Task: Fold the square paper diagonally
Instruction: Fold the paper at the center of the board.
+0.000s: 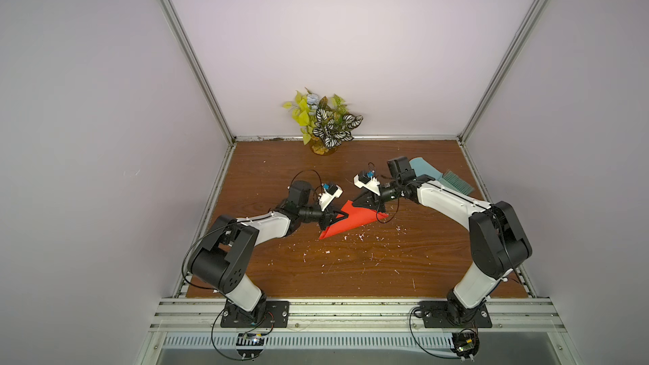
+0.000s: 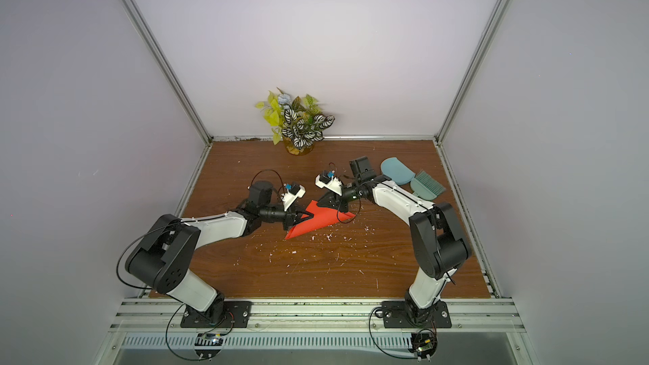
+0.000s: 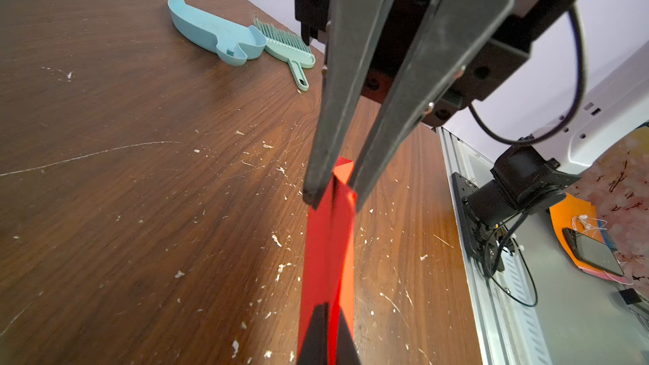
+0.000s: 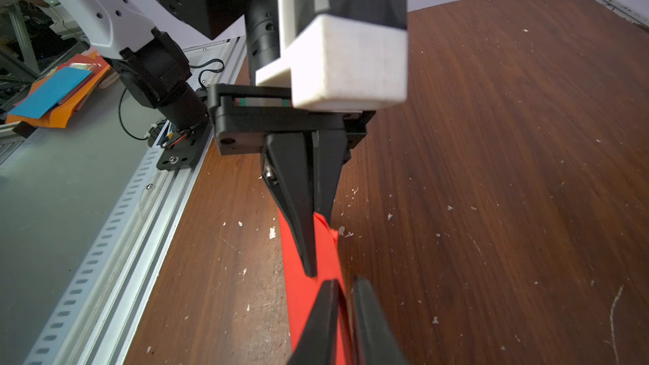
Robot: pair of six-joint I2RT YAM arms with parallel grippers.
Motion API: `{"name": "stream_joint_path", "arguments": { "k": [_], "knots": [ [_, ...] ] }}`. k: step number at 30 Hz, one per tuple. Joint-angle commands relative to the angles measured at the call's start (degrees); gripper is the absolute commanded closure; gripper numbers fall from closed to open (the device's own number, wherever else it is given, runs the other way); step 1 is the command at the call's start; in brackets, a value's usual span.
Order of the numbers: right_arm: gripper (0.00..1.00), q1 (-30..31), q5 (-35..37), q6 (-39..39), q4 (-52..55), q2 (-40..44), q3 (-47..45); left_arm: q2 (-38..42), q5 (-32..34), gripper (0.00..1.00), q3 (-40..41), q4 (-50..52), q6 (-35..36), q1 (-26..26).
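Arms, 2 of them, reach low and inward, tips facing each other. The left gripper is clamped on the corner of the square paper nearest it. The right gripper straddles the opposite corner with a narrow gap, and I cannot tell whether it pinches. The 1 paper, folded over, spans between the 2 grippers. Behind the right gripper lie 1 dustpan and 1 brush, touching; beyond both grippers stands 1 potted plant. The brown wooden table is scratched and flecked white, with pale walls on 3 sides.
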State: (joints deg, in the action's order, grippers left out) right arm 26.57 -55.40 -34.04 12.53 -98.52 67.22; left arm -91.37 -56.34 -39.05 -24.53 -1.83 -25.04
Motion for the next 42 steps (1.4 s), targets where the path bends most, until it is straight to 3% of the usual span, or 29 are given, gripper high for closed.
{"name": "stream_joint_path", "arguments": {
  "k": [1,22,42],
  "knots": [
    [0.87,0.24,-1.56,-1.64,3.15,-0.54,1.77,1.00,-1.06,0.99,-0.07,-0.42,0.77,-0.45],
    [0.87,0.68,-1.99,-2.87,3.81,-0.17,1.51,1.44,-1.62,0.99,0.19,-1.03,0.41,-0.44],
    [0.82,0.76,-1.91,-3.93,-2.49,4.96,-3.32,0.22,-4.29,0.99,-0.15,-2.59,-1.46,-0.45]
  ]
}}
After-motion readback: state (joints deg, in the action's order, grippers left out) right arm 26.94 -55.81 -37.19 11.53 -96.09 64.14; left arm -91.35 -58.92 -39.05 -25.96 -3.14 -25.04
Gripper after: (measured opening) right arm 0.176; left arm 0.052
